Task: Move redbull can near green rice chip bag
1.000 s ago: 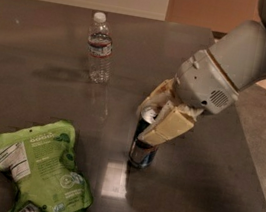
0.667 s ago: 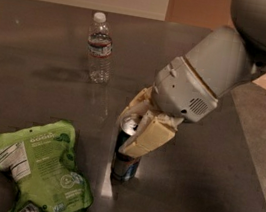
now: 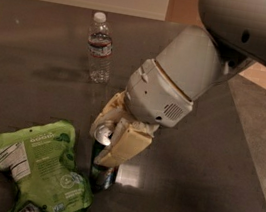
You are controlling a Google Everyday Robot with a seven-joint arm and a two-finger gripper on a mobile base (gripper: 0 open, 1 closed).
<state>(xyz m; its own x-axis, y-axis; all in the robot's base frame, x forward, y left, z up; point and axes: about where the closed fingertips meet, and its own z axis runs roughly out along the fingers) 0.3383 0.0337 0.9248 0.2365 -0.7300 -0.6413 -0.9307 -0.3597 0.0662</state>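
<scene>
Gripper (image 3: 112,142) — jaws opening around upright redbull can (image 3: 102,174) — just beside green rice chip bag (image 3: 37,165) on bench (image 3: 200,190).

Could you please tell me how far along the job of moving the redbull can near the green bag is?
Mostly done: the redbull can stands upright right beside the green rice chip bag. In hand: the gripper is opening around the can's upper part. Left: letting go and pulling the arm clear.
</scene>
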